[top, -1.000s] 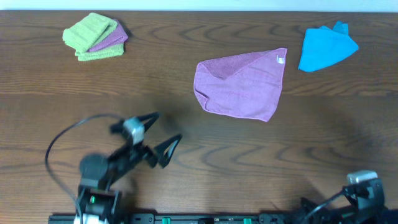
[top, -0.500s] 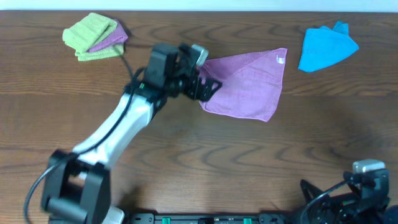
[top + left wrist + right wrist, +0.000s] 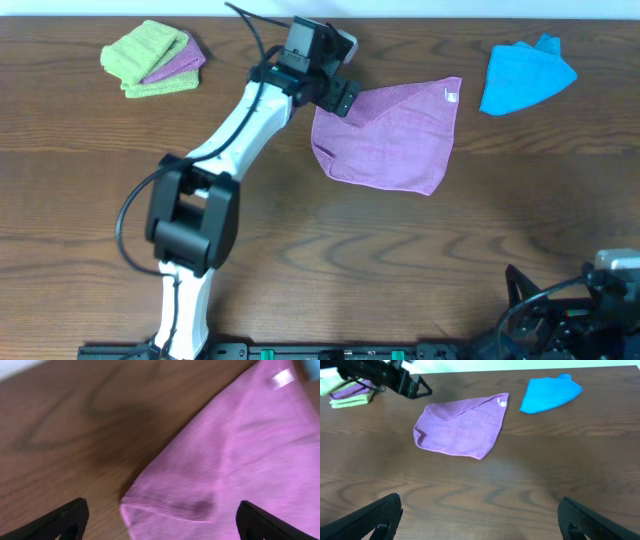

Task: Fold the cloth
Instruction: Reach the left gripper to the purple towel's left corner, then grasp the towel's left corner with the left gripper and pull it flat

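Overhead: purple-violet square terry microfibre cloth (image 3: 390, 140) lies partly doubled over near the far edge of the bench (image 3: 300, 250), right of centre. The left pincer (image 3: 338, 95) hovers at its far-left corner.

Left wrist: jaws spread wide, released, nothing between them. The cloth's folded corner sits just below; small white tag (image 3: 283, 378) is at the far-right corner.

Right wrist: right pincer (image 3: 480, 520) is released, near the near-right corner, well apart from the cloth.

Judgement: light, limp, grippy pile. Pinch a corner through both layers.
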Controlling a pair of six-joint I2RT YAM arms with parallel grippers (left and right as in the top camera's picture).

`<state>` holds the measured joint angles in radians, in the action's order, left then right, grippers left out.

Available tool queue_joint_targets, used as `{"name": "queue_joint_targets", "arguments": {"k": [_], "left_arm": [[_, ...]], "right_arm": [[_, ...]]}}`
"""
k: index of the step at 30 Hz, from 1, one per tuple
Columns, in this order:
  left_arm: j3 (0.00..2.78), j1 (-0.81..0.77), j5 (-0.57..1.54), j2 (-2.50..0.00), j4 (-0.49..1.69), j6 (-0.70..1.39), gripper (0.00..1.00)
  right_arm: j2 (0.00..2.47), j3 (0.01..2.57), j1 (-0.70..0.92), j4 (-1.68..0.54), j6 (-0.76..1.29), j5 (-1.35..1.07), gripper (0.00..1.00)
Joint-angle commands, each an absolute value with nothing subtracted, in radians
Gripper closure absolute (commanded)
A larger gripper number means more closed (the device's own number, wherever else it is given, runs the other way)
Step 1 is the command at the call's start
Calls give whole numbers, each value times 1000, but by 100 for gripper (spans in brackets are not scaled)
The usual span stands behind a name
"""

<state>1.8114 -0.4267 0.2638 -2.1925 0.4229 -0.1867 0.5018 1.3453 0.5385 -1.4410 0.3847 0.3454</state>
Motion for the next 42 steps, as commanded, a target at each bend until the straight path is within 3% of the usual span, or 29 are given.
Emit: {"name": "queue_joint_targets", "arguments": {"k": [1, 5, 9, 10, 12, 23, 32, 34, 36, 42], "left_arm": [[1866, -452, 108, -2252, 461, -258, 5], [1866, -480, -27, -2263, 514, -341, 5], [1866, -491, -7, -2262, 513, -341, 0], [1866, -494, 7, -2262, 513, -341, 5], [1866, -501, 31, -2262, 517, -342, 6], [1866, -557, -64, -2262, 635, -405, 5], [1865, -591, -55, -2265, 575, -456, 0], [1865, -587, -54, -2267, 523, -480, 12], [1865, -586, -52, -2269, 492, -504, 16], [1848, -585, -20, -2269, 494, -628, 16]], "right_arm": [[502, 1344, 528, -1439, 400, 379, 1], [502, 1344, 528, -1439, 400, 379, 1], [502, 1344, 528, -1446, 400, 377, 1], [502, 1344, 528, -1451, 400, 377, 1], [502, 1344, 528, -1458, 400, 377, 1], [502, 1344, 528, -1478, 398, 366, 1], [502, 1344, 528, -1489, 395, 363, 1], [502, 1344, 528, -1489, 377, 363, 1], [502, 1344, 528, -1489, 365, 363, 1], [502, 1344, 528, -1497, 350, 366, 1]]}}
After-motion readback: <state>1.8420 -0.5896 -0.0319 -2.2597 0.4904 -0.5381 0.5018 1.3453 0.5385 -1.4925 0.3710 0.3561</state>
